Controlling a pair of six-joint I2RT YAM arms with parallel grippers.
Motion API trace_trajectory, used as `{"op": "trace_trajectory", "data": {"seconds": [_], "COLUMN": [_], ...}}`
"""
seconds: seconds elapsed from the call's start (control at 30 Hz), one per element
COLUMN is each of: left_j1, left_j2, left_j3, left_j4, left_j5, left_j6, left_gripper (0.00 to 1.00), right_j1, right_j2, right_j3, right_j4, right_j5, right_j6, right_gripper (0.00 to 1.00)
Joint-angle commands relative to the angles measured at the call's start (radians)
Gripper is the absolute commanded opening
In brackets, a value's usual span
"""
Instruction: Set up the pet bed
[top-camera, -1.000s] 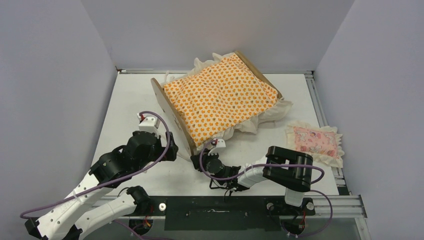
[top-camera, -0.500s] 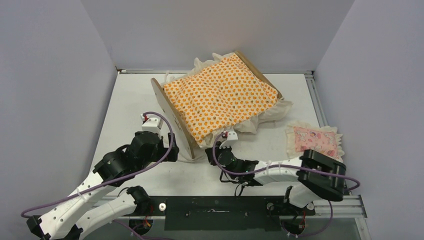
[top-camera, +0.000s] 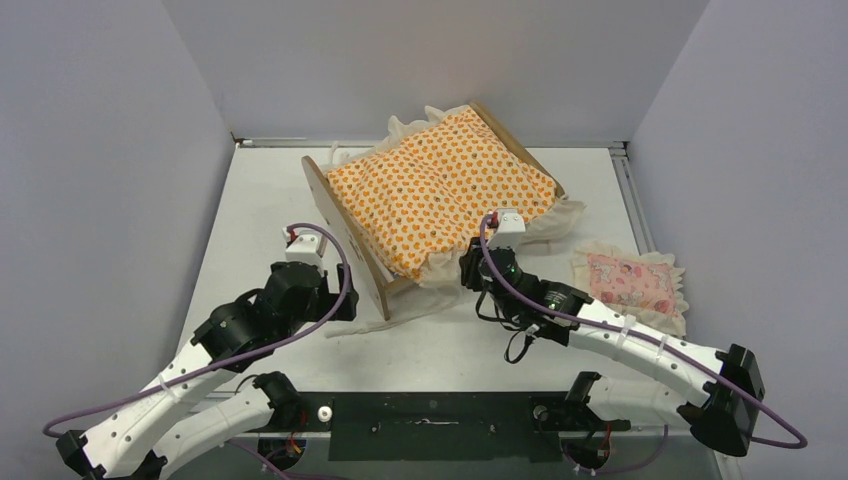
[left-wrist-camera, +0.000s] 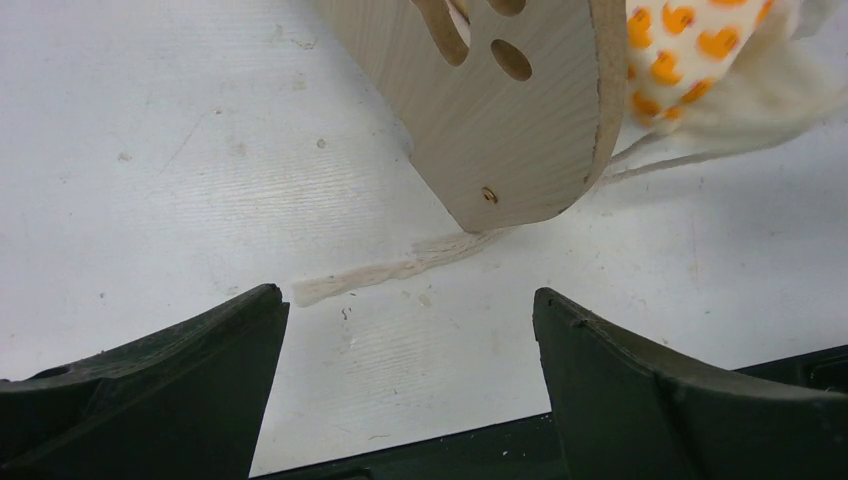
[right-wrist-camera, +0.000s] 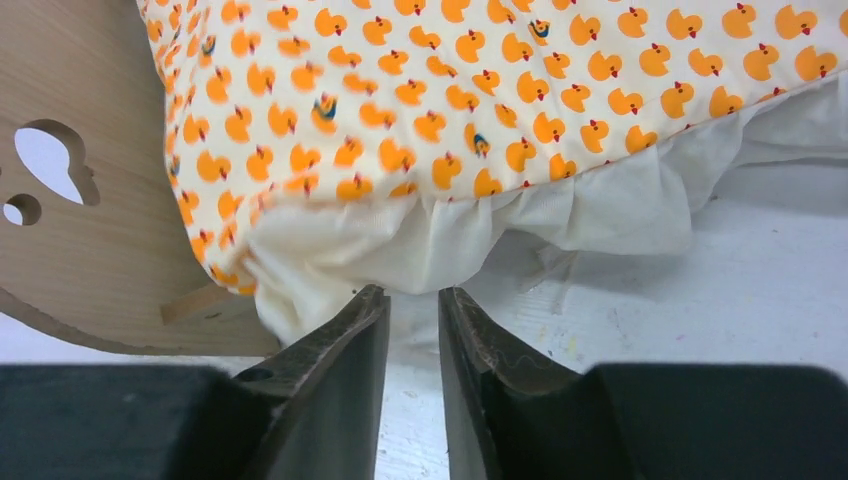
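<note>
The pet bed (top-camera: 343, 232) is a light plywood frame standing askew at the table's middle back, its arched headboard toward the left. The orange-patterned mattress (top-camera: 440, 190) covers it and hides the striped base. My left gripper (top-camera: 347, 303) is open and empty, just in front of the headboard's lower corner (left-wrist-camera: 500, 130); a cream tie string (left-wrist-camera: 385, 272) lies on the table before it. My right gripper (top-camera: 470, 268) is at the mattress's near white ruffle (right-wrist-camera: 470, 235). Its jaws are almost together with nothing between them, and their tips touch the ruffle. The headboard's paw cutout (right-wrist-camera: 55, 160) shows at the left.
A small pink frilled pillow (top-camera: 630, 282) lies on the table at the right, near the side rail (top-camera: 640, 215). Grey walls close in the back and both sides. The black base rail (top-camera: 440, 412) runs along the near edge.
My right arm has swung from below the headboard's near corner to the right and away, up to the mattress's near ruffle. The left arm has barely moved.
</note>
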Motion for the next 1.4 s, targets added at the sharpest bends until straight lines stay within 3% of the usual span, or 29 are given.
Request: {"op": "trace_trajectory", "data": {"seconds": [0.0, 0.23, 0.5, 0.73, 1.2, 1.3, 1.37], "left_j1": [0.007, 0.009, 0.015, 0.016, 0.022, 0.022, 0.024], "left_j2": [-0.004, -0.009, -0.024, -0.034, -0.023, -0.023, -0.026], "left_j3": [-0.014, -0.039, -0.053, -0.072, -0.061, -0.061, -0.063], "left_j4": [0.062, 0.057, 0.042, 0.045, 0.048, 0.050, 0.050], "left_j5": [0.002, 0.018, 0.030, 0.056, 0.063, 0.063, 0.061], "left_j6": [-0.006, -0.031, -0.042, -0.063, -0.055, -0.055, -0.053], "left_gripper": [0.93, 0.93, 0.93, 0.93, 0.93, 0.93, 0.93], "right_j1": [-0.008, 0.067, 0.242, 0.261, 0.236, 0.238, 0.241], "right_j2": [0.016, 0.104, 0.308, 0.408, 0.556, 0.551, 0.529], "right_j3": [0.052, -0.078, -0.038, -0.063, -0.109, -0.123, -0.129], "right_j4": [-0.211, -0.007, 0.129, 0.168, 0.241, 0.188, 0.154], "right_j5": [-0.068, -0.218, -0.178, -0.015, 0.002, 0.002, -0.002], "right_j6": [-0.034, 0.079, -0.066, -0.027, 0.036, 0.062, 0.060], "right_gripper": [0.29, 0.37, 0.47, 0.50, 0.39, 0.30, 0.18]}}
